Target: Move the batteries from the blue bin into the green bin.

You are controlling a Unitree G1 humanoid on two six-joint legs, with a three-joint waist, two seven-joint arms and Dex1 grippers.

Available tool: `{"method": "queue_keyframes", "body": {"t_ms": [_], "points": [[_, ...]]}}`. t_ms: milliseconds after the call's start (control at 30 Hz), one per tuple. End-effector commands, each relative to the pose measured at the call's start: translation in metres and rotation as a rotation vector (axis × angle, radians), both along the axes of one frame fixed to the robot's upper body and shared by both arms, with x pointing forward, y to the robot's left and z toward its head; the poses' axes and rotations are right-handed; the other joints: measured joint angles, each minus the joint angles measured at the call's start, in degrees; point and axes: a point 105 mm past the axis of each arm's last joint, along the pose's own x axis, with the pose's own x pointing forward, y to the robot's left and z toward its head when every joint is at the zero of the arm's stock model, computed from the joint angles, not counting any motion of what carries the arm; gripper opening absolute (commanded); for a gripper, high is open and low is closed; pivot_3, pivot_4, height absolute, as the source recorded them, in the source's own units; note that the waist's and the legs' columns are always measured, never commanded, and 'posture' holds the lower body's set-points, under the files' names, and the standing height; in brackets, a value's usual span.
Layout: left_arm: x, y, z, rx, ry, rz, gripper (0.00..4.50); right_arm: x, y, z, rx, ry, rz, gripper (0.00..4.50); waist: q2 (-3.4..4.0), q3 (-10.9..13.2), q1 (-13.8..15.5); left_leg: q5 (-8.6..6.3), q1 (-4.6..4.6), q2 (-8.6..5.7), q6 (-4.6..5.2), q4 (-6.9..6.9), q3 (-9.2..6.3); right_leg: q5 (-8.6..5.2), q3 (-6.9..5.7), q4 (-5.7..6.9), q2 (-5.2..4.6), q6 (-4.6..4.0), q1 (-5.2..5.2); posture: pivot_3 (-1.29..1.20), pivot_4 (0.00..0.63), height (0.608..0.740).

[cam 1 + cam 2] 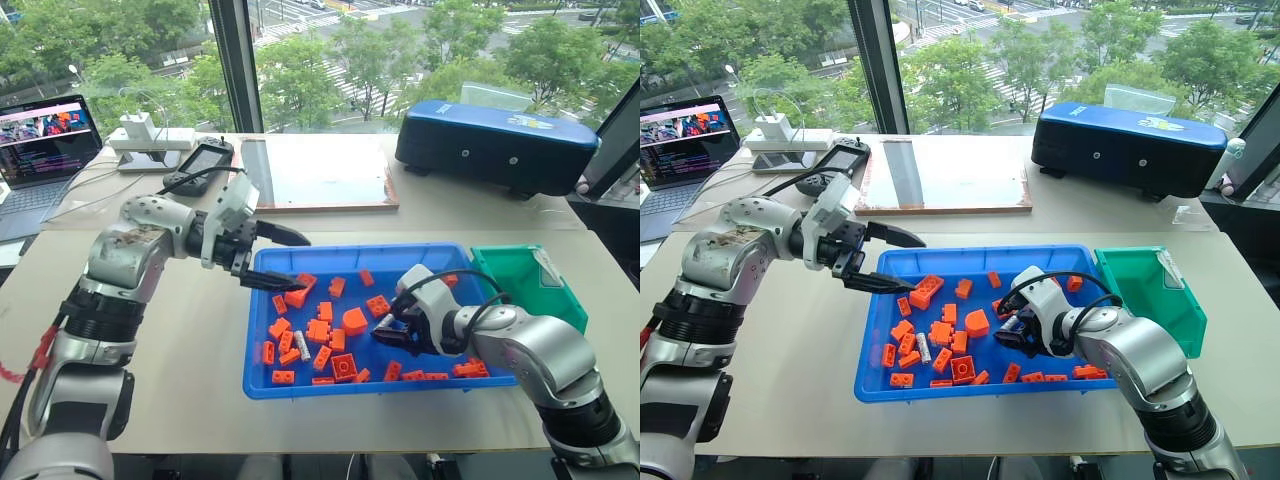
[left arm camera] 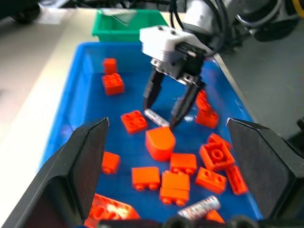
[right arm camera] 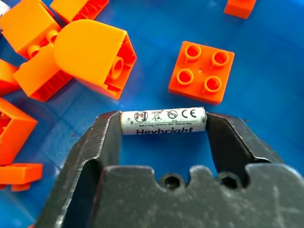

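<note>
One battery [image 3: 163,121] sits end-to-end between right end effector [image 3: 164,124] fingers, touching both, on blue bin [image 1: 262,380] floor. Squeeze firmly before you lift toward green bin [image 1: 560,300]. Left end effector [image 1: 290,258] wide, empty.

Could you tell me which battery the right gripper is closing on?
The battery beside the rounded orange brick, spanned end to end by the right gripper; the other battery lies apart, among bricks.

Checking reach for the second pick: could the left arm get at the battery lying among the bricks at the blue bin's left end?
Probably yes. The left gripper hovers open over that end of the blue bin, and the battery lies exposed, though orange bricks crowd it.
</note>
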Motion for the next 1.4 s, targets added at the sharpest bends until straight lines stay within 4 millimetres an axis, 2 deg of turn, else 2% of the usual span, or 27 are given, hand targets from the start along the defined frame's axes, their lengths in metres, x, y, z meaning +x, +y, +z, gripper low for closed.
{"method": "queue_keyframes", "body": {"t_ms": [33, 167, 267, 367, 533, 733, 800, 833, 900, 933, 1033, 1100, 1167, 1200, 1333, 1400], "points": [[-0.009, 0.002, 0.008, 0.014, -0.032, -0.056, 4.27, 0.000, 0.006, 0.019, 0.098, -0.031, 0.002, 2.55, 0.00, 0.00, 0.00, 0.00, 0.00, 0.00, 0.00, 0.00, 0.00, 0.00, 0.00, 0.00, 0.00, 0.00, 0.00, 0.00, 0.150, 0.740], [-0.006, 0.002, 0.018, -0.050, -0.050, -0.045, 4.27, 0.000, -0.016, 0.037, 0.023, -0.073, -0.016, 2.55, 0.01, 0.01, 0.24, 0.00, -0.01, -0.01, 0.00, 0.00, 0.01, 0.00, 0.01, 0.02, -0.01, 0.00, 0.01, 0.00, 0.150, 0.740], [-0.002, 0.005, 0.032, -0.158, -0.042, -0.025, 4.27, 0.012, -0.062, 0.086, 0.001, -0.194, -0.153, 2.55, 0.01, 0.01, 0.40, 0.00, -0.02, -0.02, 0.00, 0.03, 0.03, 0.00, 0.02, -0.03, -0.03, 0.00, 0.01, 0.00, 0.150, 0.740], [-0.001, 0.005, 0.029, -0.149, -0.037, -0.023, 4.27, 0.012, -0.099, 0.105, -0.069, -0.235, -0.257, 2.55, 0.01, 0.01, 0.46, -0.01, 0.00, 0.00, 0.01, 0.03, 0.01, 0.00, -0.02, -0.06, -0.02, 0.00, 0.02, 0.00, 0.150, 0.740], [-0.001, 0.001, 0.023, -0.136, -0.031, -0.031, 4.27, 0.009, -0.149, 0.111, -0.156, -0.247, -0.398, 2.55, 0.00, 0.00, 0.42, -0.01, -0.02, -0.01, 0.02, -0.06, 0.03, 0.00, 0.00, -0.02, -0.02, 0.00, 0.04, 0.00, 0.150, 0.740], [0.002, 0.002, 0.016, -0.101, -0.045, -0.014, 4.27, 0.013, -0.175, 0.101, -0.195, -0.245, -0.500, 2.55, 0.00, 0.00, 0.01, -0.01, 0.01, 0.02, 0.02, -0.04, 0.09, 0.00, 0.05, -0.08, -0.02, 0.00, 0.02, 0.00, 0.150, 0.740], [0.002, 0.003, 0.014, -0.094, -0.044, -0.009, 4.27, 0.012, -0.181, 0.098, -0.231, -0.247, -0.514, 3.55, 0.00, 0.00, 0.06, -0.01, 0.00, 0.01, 0.02, -0.04, 0.10, 0.00, 0.07, -0.07, -0.02, 0.00, 0.02, 0.00, 0.150, 0.740], [0.001, 0.004, 0.014, -0.092, -0.041, -0.007, 4.27, 0.013, -0.180, 0.100, -0.226, -0.253, -0.512, 3.70, 0.00, 0.00, 0.09, -0.01, 0.00, 0.01, 0.02, -0.04, 0.10, 0.00, 0.07, -0.06, -0.02, 0.00, 0.02, 0.00, 0.150, 0.740], [0.002, 0.006, 0.014, -0.088, -0.042, 0.003, 4.27, 0.015, -0.177, 0.104, -0.221, -0.275, -0.504, 4.34, 0.00, 0.00, 0.11, -0.01, 0.00, 0.01, 0.02, -0.04, 0.10, 0.00, 0.06, -0.07, -0.02, 0.00, 0.02, 0.00, 0.150, 0.740], [0.002, 0.006, 0.014, -0.087, -0.043, 0.006, 4.27, 0.015, -0.176, 0.106, -0.224, -0.283, -0.502, 4.48, 0.00, 0.00, 0.12, -0.01, 0.00, 0.02, 0.02, -0.04, 0.09, 0.00, 0.06, -0.07, -0.02, 0.00, 0.02, 0.00, 0.150, 0.740], [-0.001, 0.011, 0.009, -0.065, -0.031, 0.009, 4.27, 0.019, -0.167, 0.114, -0.237, -0.314, -0.461, 4.48, 0.01, 0.00, 0.01, -0.01, 0.00, 0.02, 0.02, -0.04, 0.09, 0.00, 0.06, -0.09, -0.02, 0.00, 0.02, 0.00, 0.150, 0.740], [-0.001, 0.017, 0.007, -0.050, -0.026, 0.031, 4.27, 0.024, -0.139, 0.117, -0.199, -0.330, -0.350, 4.48, 0.01, 0.00, -0.26, -0.01, 0.00, 0.03, 0.02, -0.05, 0.11, 0.00, 0.08, -0.08, -0.02, 0.00, 0.00, 0.00, 0.150, 0.740], [-0.001, 0.021, 0.005, -0.040, -0.027, 0.044, 4.27, 0.021, -0.098, 0.108, -0.134, -0.293, -0.170, 4.48, 0.01, 0.01, -0.75, -0.01, 0.01, 0.05, 0.02, -0.05, 0.11, 0.00, 0.07, -0.09, -0.01, 0.00, -0.03, 0.00, 0.150, 0.740], [-0.001, 0.021, 0.004, -0.038, -0.026, 0.044, 4.27, 0.019, -0.085, 0.105, -0.112, -0.282, -0.115, 4.48, 0.01, 0.01, -0.81, -0.01, 0.02, 0.07, 0.02, -0.06, 0.06, 0.00, 0.04, -0.10, 0.01, 0.00, -0.02, 0.00, 0.150, 0.740], [-0.003, 0.020, 0.003, -0.036, -0.026, 0.042, 4.27, 0.016, -0.052, 0.092, -0.082, -0.255, -0.003, 4.48, 0.00, 0.01, -0.64, -0.01, -0.03, 0.04, 0.02, -0.04, 0.00, 0.00, 0.03, -0.05, 0.02, 0.00, 0.02, 0.00, 0.150, 0.740], [-0.002, 0.022, -0.001, -0.006, -0.028, 0.054, 4.27, 0.011, -0.027, 0.078, -0.066, -0.223, 0.087, 4.48, 0.00, 0.01, -0.57, -0.01, -0.07, 0.01, 0.02, -0.02, 0.00, 0.00, 0.02, -0.01, -0.02, 0.00, 0.02, 0.00, 0.150, 0.740]]}}
